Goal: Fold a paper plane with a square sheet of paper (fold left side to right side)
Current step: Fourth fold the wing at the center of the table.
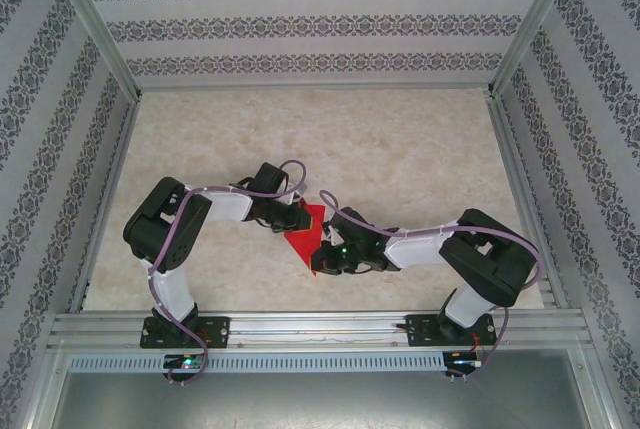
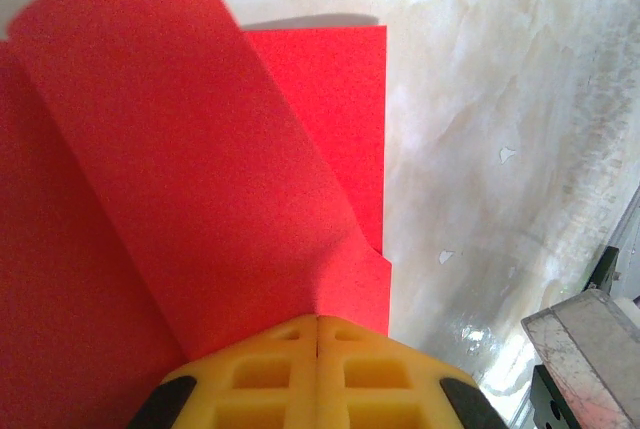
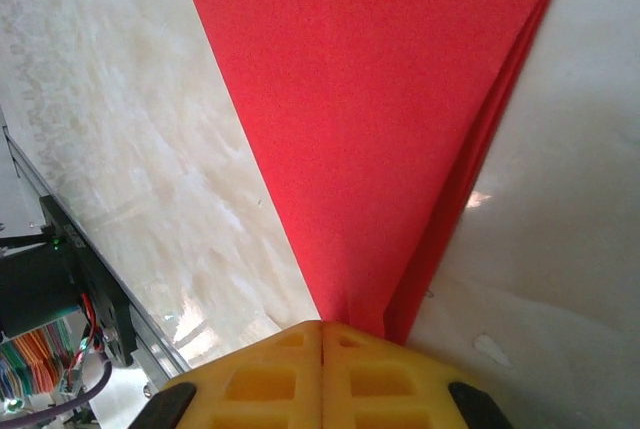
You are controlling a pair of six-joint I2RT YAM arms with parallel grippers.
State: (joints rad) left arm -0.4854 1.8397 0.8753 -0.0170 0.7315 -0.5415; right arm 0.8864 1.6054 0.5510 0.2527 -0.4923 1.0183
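Between the two arms, mid-desk (image 1: 400, 149): my red sheet of paper (image 1: 307, 234), creased to a pointed wedge, partly lifted off the surface.
Left hand (image 2: 318, 324): clamped shut on a raised flap of the sheet.
Right hand (image 3: 322, 327): pinched closed on the wedge's narrow tip.
Step in hand: by my reading, a later fold, with the flap held up ready to cross; folding unfinished.
Next move: I must bring the flap over squarely, lay it flat and press the crease without dragging the tip.

Striped floral-patterned walls (image 1: 300, 24) enclose a pale, seemingly marbled tabletop (image 1: 420, 149) framed by aluminium rails (image 1: 320, 327).
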